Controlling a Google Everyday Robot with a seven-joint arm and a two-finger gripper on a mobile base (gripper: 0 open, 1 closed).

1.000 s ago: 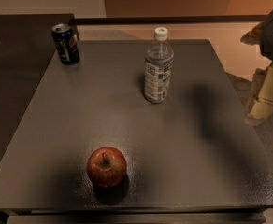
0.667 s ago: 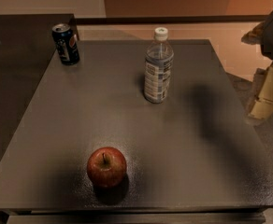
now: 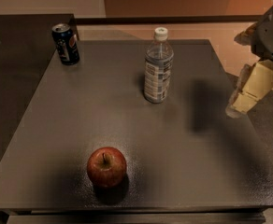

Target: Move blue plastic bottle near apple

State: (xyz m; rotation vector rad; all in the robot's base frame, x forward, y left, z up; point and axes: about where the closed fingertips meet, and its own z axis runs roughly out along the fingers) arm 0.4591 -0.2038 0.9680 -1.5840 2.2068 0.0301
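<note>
The blue plastic bottle (image 3: pixel 158 66) stands upright at the back middle of the dark grey table (image 3: pixel 206 171); it is clear, with a white cap and a printed label. The dark red apple (image 3: pixel 106 166) sits near the table's front edge, well to the front left of the bottle. My gripper (image 3: pixel 248 91), cream-coloured, hangs above the table's right edge, to the right of the bottle and apart from it. It holds nothing that I can see.
A dark blue soda can (image 3: pixel 65 44) stands at the table's back left corner. A darker surface (image 3: pixel 10 78) adjoins the table on the left. A tan floor and wall (image 3: pixel 211 29) lie behind the table.
My gripper has shifted slightly left, toward the table. The bottle, apple and can have not moved.
</note>
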